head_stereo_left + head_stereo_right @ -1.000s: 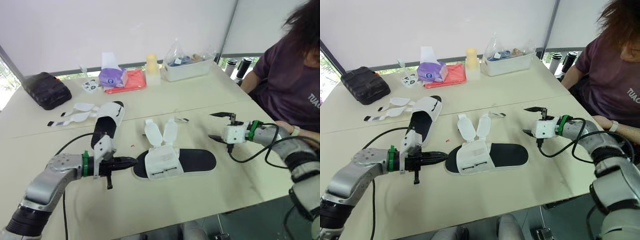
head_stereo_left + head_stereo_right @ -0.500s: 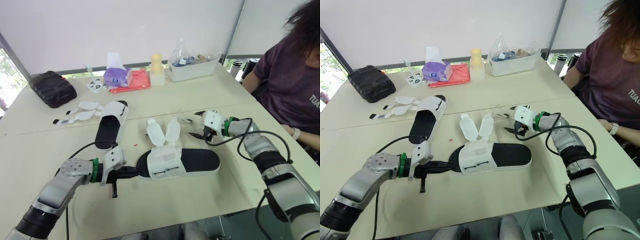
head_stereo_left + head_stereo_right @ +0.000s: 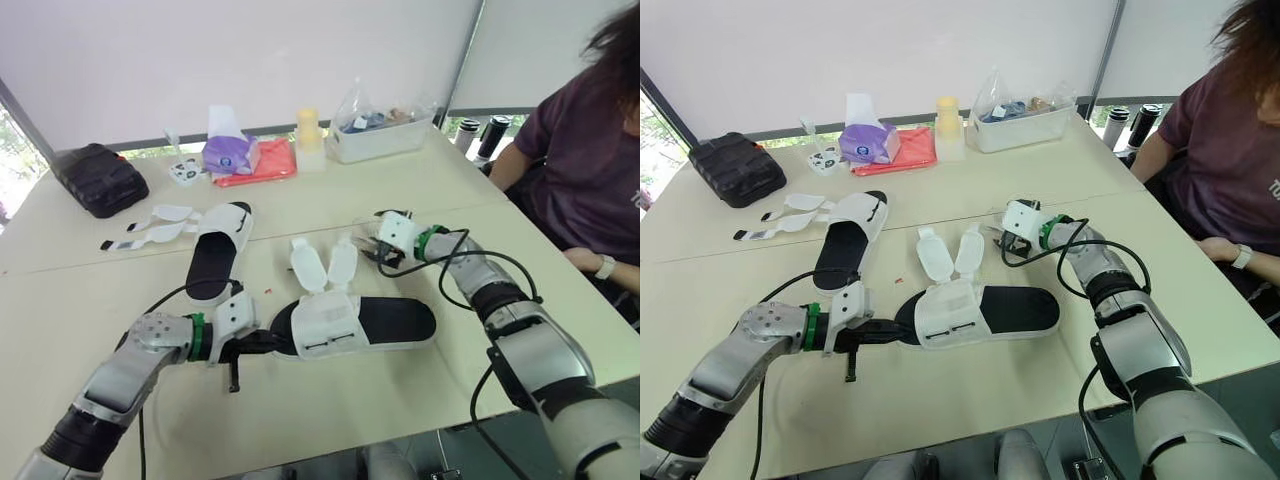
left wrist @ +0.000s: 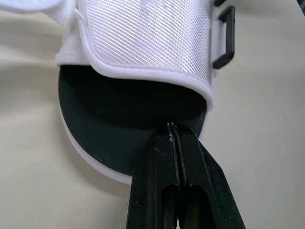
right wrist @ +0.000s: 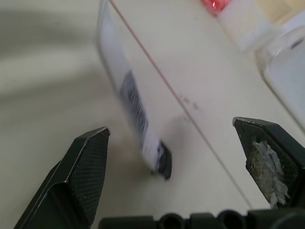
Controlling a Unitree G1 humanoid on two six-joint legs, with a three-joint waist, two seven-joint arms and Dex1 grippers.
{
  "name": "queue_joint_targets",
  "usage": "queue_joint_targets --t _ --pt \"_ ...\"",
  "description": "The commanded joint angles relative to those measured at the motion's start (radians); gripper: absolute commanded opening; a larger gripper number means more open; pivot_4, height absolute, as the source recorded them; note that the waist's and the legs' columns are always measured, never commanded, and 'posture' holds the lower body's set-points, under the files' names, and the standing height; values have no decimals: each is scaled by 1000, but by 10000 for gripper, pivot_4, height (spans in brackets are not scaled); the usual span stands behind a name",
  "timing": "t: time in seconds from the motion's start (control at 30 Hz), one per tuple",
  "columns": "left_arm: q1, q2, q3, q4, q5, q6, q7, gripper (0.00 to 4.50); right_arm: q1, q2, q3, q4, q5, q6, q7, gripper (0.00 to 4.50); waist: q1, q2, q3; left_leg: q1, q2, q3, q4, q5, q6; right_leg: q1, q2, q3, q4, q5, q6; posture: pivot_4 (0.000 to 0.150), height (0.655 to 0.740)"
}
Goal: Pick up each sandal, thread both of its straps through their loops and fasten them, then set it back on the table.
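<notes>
White near sandal (image 3: 352, 325): from the head views, flat on the table (image 3: 450, 190), 2 straps (image 3: 325, 265) unfastened and spread away from the robot; not yet lifted.
Far sandal (image 3: 215, 250): further off to the left, straps loose as well.
Left gripper (image 3: 262, 343): forearm low over the table, elbow out, tips at the near sandal's end.
Right gripper (image 3: 383, 247): arm reaching inward, just beside a thin strap tip.
Left fingers (image 4: 157, 162): in the left wrist view, pressed together with nothing between, tips on the black insole (image 4: 124, 109); probably pinning the sole against sliding.
Right fingers (image 5: 86, 167): in the right wrist view, spread wide, blurred strap tip (image 5: 143, 129) between them, untouched; likely lined up for a grasp.
</notes>
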Motion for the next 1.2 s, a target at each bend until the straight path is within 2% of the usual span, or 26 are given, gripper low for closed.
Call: queue_joint_targets --t 0.03,0.23,0.27,0.4,0.5,0.53,0.6,0.67,0.73,0.8,0.9,1.03,1.2 --pt "-10 -3 0 10 16 -19 1 0 -39 33 0 35 -30 -39 -14 36105 0 0 0 0 0 0 0 0 0 0 0 0 0 0 0 1500 7400" --pt "4 -8 10 0 22 -23 11 0 -74 38 20 66 -101 -81 -85 4553 0 0 0 0 0 0 0 0 0 0 0 0 0 0 0 1500 7400" --pt "7 -8 10 -1 22 -24 12 0 -76 38 19 70 -107 -84 -92 678 0 0 0 0 0 0 0 0 0 0 0 0 0 0 0 1500 7400" --pt "14 -9 11 0 25 -30 17 0 -76 24 31 72 -150 -127 -145 678 0 0 0 0 0 0 0 0 0 -1 0 0 0 0 0 1500 7400" --pt "7 -15 8 12 29 -35 22 0 -86 -2 57 59 -217 -186 -281 678 0 0 0 0 0 0 0 0 0 -1 0 0 0 0 0 1500 7400" --pt "6 -17 7 12 29 -35 23 0 -96 -25 92 43 -283 -219 -391 678 2 0 0 0 0 0 0 0 0 -1 0 0 0 0 0 1500 7400" --pt "7 -20 7 10 28 -33 23 0 -148 -111 270 -52 -586 -245 -789 678 3 0 0 -2 -1 0 0 1 -1 -2 -1 1 1 0 0 1500 7400" --pt "8 -21 8 8 26 -32 22 0 -195 -165 433 -117 -835 -199 -1096 678 1 0 -1 -10 -5 0 1 3 -5 -13 -3 3 5 0 0 1500 7400" --pt "9 -20 9 8 22 -31 17 0 -228 -224 520 -220 -999 -181 -1367 678 1 0 -1 -16 -10 1 0 5 -8 -24 -3 6 10 0 0 1500 7400" --pt "7 -20 11 9 15 -25 12 0 -242 -276 566 -331 -1095 -195 -1538 678 2 -1 -1 -16 -10 3 -2 6 -10 -27 -3 9 12 0 0 1500 7400" --pt "-1 -23 10 17 16 -23 12 0 -231 -317 575 -439 -1130 -248 -1612 678 3 -1 -1 -16 -10 3 -3 6 -10 -26 -2 10 11 0 0 1500 7400" --pt "-8 -37 10 21 11 -15 17 0 -196 -340 519 -496 -1067 -319 -1564 678 4 -2 -2 -16 -10 5 -1 6 -10 -24 -2 10 11 0 0 1500 7400" --pt "-4 -46 8 17 13 -8 18 0 -174 -348 483 -536 -1064 -315 -1531 678 3 -2 -2 -15 -10 6 -1 6 -9 -22 -2 10 10 0 0 1500 7400"
